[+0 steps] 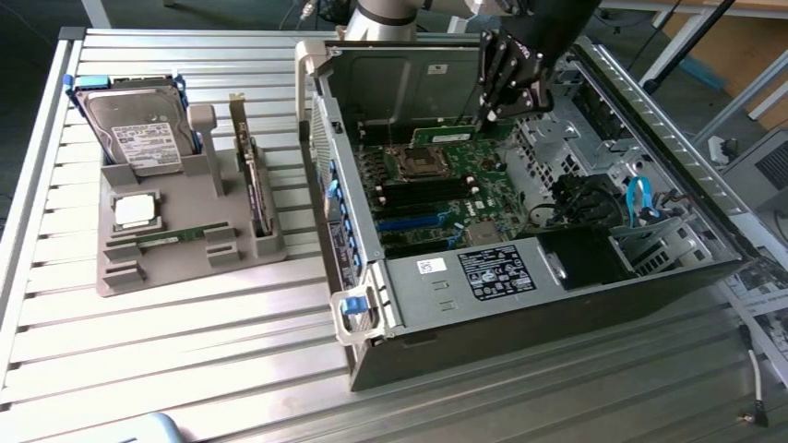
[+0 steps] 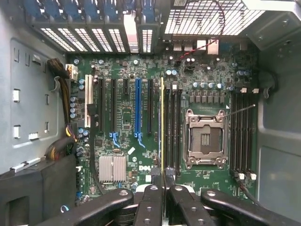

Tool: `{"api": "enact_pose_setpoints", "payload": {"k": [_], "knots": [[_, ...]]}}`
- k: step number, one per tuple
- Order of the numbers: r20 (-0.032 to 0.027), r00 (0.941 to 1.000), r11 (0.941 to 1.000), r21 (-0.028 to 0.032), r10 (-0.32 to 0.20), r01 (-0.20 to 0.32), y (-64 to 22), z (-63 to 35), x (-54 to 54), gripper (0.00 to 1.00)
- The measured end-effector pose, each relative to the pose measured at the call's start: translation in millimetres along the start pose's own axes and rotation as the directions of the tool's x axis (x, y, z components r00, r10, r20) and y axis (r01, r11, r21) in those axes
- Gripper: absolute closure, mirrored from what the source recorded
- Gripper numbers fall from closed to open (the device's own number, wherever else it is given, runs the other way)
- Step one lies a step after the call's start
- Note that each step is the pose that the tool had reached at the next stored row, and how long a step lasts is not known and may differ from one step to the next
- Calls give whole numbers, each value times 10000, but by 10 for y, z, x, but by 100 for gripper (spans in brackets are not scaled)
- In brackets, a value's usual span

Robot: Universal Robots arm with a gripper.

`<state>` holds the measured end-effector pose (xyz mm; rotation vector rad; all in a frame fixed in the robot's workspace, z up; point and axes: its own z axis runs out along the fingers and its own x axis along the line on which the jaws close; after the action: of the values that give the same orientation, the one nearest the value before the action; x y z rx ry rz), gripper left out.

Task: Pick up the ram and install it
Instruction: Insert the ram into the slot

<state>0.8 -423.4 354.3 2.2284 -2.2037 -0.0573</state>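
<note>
In the upper centre of the exterior view, over the open case (image 1: 542, 309) standing on the desk (image 1: 185, 360), the jaws are seen pressed onto the ram (image 2: 162, 125), which is pinched near one end and sticks out sideways from them. In the wrist view the ram is met edge-on, as a thin pale line running straight out from between the jaws across the board (image 2: 127, 117). Its long axis is laid parallel to the black slots (image 2: 174, 127) beside the empty socket (image 2: 205, 139). The line is set just beside the nearest slot of that bank, on the side away from the socket, and well apart from the second bank (image 2: 242, 136) beyond the socket. The matter on which seating turns is judged to be this small sideways offset between the ram's edge and the slot mouth, since the direction already agrees. The ram's lower edge is not touching the board. In the exterior view it appears to be held well above the board.
</note>
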Motion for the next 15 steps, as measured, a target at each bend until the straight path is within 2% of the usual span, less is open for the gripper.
{"api": "enact_pose_setpoints", "payload": {"k": [15], "knots": [[-1, 10000, 10000, 0, 10, -10, -8, 267, 6, 88]]}}
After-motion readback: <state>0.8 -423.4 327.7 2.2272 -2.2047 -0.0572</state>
